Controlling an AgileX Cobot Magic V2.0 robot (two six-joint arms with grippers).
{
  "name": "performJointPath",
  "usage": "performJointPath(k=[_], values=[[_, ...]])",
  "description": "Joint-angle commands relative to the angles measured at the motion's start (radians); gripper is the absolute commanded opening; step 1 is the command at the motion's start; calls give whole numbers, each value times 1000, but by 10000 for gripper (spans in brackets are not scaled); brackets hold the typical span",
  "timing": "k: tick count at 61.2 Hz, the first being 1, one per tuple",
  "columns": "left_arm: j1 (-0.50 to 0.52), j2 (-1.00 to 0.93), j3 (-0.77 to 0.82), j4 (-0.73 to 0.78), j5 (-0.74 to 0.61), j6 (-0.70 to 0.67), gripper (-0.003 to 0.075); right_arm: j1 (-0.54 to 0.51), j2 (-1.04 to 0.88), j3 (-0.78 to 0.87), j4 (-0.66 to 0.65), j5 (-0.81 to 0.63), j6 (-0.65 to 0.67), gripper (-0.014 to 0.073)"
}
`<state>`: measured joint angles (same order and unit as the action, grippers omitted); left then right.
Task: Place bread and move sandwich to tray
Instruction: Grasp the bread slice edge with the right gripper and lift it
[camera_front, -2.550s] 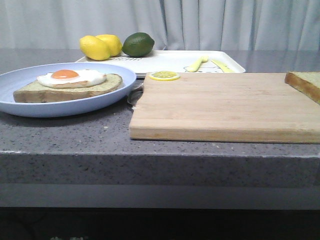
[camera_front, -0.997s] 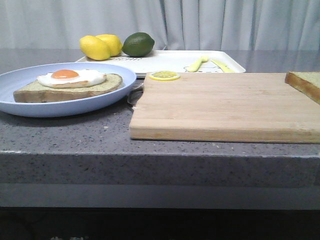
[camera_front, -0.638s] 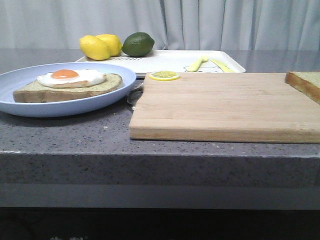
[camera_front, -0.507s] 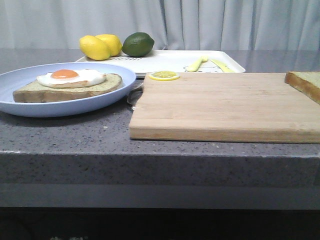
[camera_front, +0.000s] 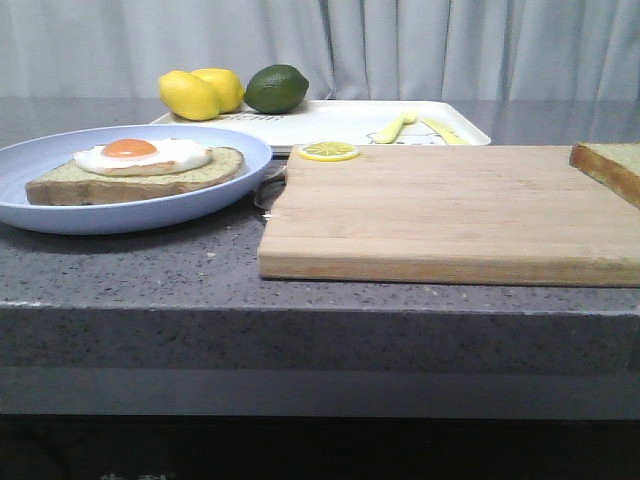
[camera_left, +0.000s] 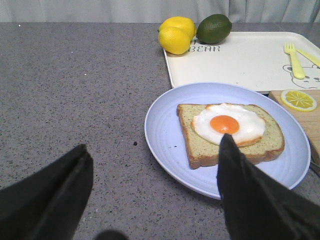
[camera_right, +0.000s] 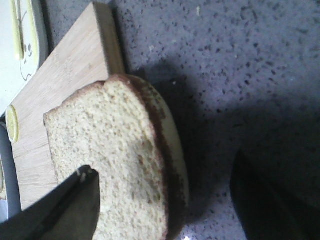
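The right gripper (camera_right: 165, 200) has its fingers (camera_right: 70, 205) spread wide over the bread (camera_right: 115, 160), one dark finger above the slice's crumb and the other off past the crust over the desk (camera_right: 240, 70); whether either finger touches the slice is hard to tell from this close, blurred view. The bread lies at the right end of the cutting board (camera_front: 450, 210), its crust overhanging the board's edge. The left gripper (camera_left: 150, 200) also holds its fingers (camera_left: 255, 200) wide apart and empty, hanging above the desk with the sandwich (camera_left: 230, 132) beyond them. That sandwich, a toast slice topped with a fried egg, sits on the blue plate (camera_front: 60, 215) at about 9 o'clock from the board in the front view. The tray (camera_front: 330, 122) lies at 12 o'clock from the board, bare in the middle, with two lemons (camera_front: 200, 92) and a lime (camera_front: 276, 88) at its far left corner. A lemon slice (camera_front: 328, 151) rests on the board's far left corner.
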<state>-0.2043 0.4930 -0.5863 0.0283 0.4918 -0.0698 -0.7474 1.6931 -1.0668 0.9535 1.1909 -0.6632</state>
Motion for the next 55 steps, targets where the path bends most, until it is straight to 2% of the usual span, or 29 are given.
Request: performJointPath(k=[1, 20, 30, 34, 48, 55], values=[[-8, 12, -28, 1, -79, -4, 511, 0, -36, -26, 58, 150, -21, 559], [-8, 12, -28, -1, -79, -4, 511, 80, -36, -23, 41, 150, -21, 559], [-8, 12, -28, -1, -79, -4, 511, 88, -36, -23, 40, 150, -21, 544], [-8, 12, -28, -1, -79, -4, 511, 88, -36, -23, 40, 150, -20, 496], [-8, 12, -28, -3, -79, -4, 511, 88, -47, -23, 81, 150, -14, 235], [-8, 12, -28, -3, -79, -4, 511, 88, -73, -23, 102, 150, -14, 146]])
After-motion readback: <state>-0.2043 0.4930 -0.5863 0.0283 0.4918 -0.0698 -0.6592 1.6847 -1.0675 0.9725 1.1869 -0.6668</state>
